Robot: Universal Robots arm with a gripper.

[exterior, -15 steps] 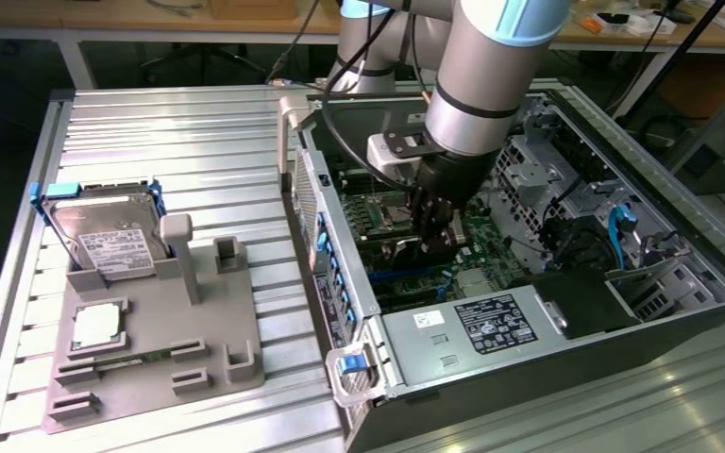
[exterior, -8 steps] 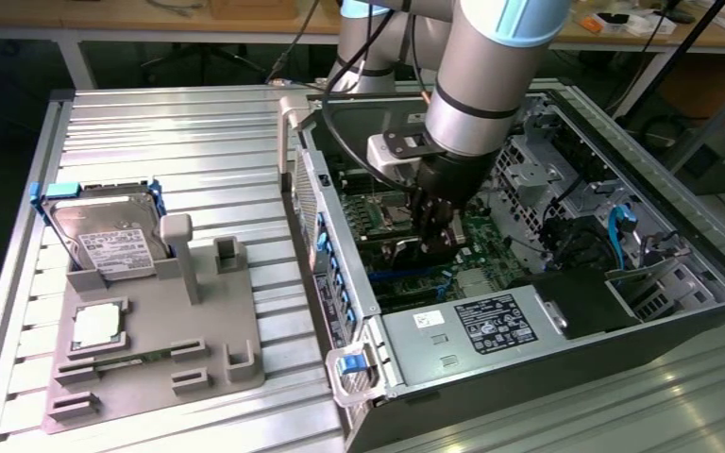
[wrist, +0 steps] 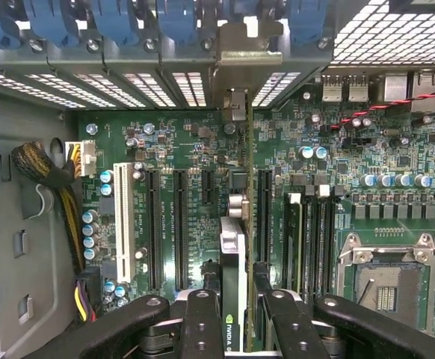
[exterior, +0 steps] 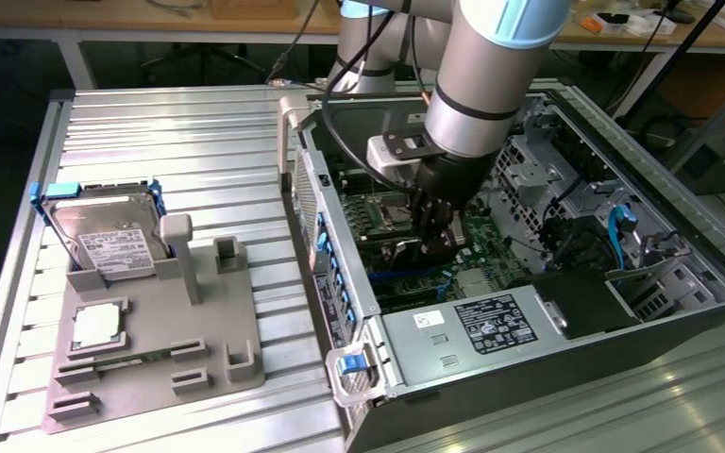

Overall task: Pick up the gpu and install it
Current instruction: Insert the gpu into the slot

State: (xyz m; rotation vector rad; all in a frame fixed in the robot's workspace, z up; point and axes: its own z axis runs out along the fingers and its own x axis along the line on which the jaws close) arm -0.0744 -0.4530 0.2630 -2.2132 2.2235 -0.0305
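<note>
The black gripper (wrist: pixel 236 299) is clamped on the gpu (wrist: pixel 231 247), a thin flat card held edge-on and upright above the long black slots of the green motherboard (wrist: pixel 180 142). This is inside the open metal computer case (exterior: pixel 551 392) at the exterior view's right.

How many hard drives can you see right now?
1. The hard drive stands propped in the grey holder, at the exterior view's left of the computer case. More could be hidden inside the case.
</note>
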